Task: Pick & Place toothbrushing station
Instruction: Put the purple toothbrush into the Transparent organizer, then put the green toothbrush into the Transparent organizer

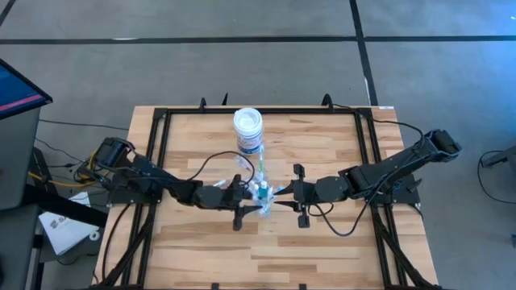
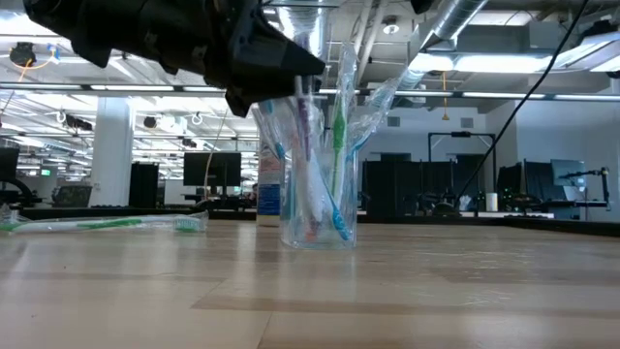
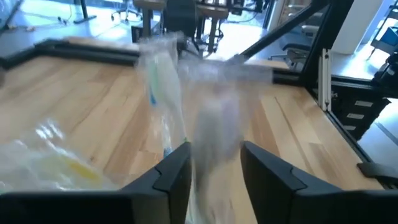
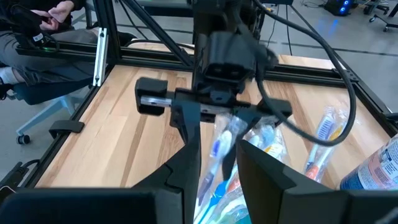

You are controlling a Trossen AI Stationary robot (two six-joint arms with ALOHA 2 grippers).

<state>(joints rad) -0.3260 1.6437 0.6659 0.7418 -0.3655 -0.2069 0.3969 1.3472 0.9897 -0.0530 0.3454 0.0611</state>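
Observation:
A small clear cup (image 2: 318, 221) stands upright mid-table, packed with several wrapped blue, green and white toothbrushes (image 2: 334, 145) that fan out above its rim. My left gripper (image 3: 216, 171) reaches in level from the table's left. It is open, with one finger on each side of a blurred wrapped brush (image 3: 214, 124) at the top of the bundle. My right gripper (image 4: 221, 168) comes from the table's right and is partly open, holding nothing. In the high view both grippers meet over the cup (image 1: 263, 201). My left gripper has a wrapped brush between its fingers (image 3: 174, 171), and I cannot tell whether they touch it. My right gripper has its two fingers apart with nothing between them, slanting down from the table's right.
A white round jar with a blue label (image 1: 248, 129) stands just beyond the cup. A wrapped toothbrush (image 2: 107, 224) lies flat on the wood to the left, and another (image 4: 323, 134) lies near the jar. A black frame (image 1: 161, 121) rims the table. A seated person (image 4: 37, 25) is beyond it.

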